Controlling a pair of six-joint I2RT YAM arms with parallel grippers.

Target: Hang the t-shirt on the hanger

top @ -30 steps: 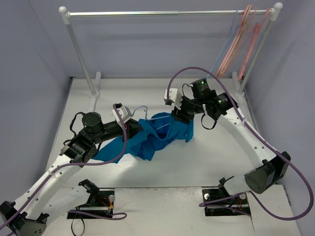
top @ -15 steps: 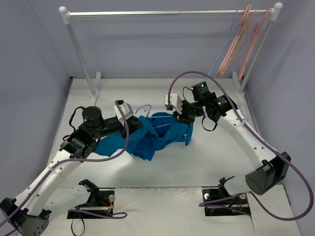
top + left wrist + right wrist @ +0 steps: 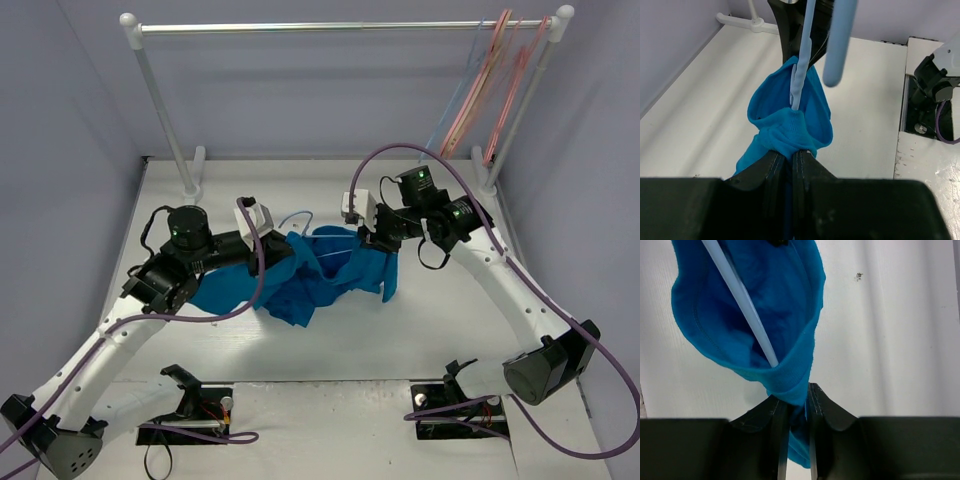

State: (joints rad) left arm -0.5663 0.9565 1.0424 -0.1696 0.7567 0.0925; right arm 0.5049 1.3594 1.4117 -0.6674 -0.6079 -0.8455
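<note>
The bright blue t-shirt (image 3: 318,272) hangs bunched between my two grippers above the table. The light-blue wire hanger (image 3: 333,253) runs through it, its hook (image 3: 290,218) sticking out at the left. My left gripper (image 3: 283,251) is shut on a fold of the t-shirt (image 3: 790,130), with the hanger wire (image 3: 802,55) going up from the fabric. My right gripper (image 3: 378,240) is shut on the t-shirt's edge (image 3: 790,375). In the right wrist view the hanger wire (image 3: 740,300) lies inside the fabric opening.
A clothes rail (image 3: 340,27) on two posts stands at the back. Several pink hangers (image 3: 492,80) and a pale blue one (image 3: 450,110) hang at its right end. The rack's feet (image 3: 190,190) rest on the table's back edge.
My right gripper has barely moved. My left arm has shifted a little to the right. My left gripper stays shut on the fabric, and my right one has just closed on it.
</note>
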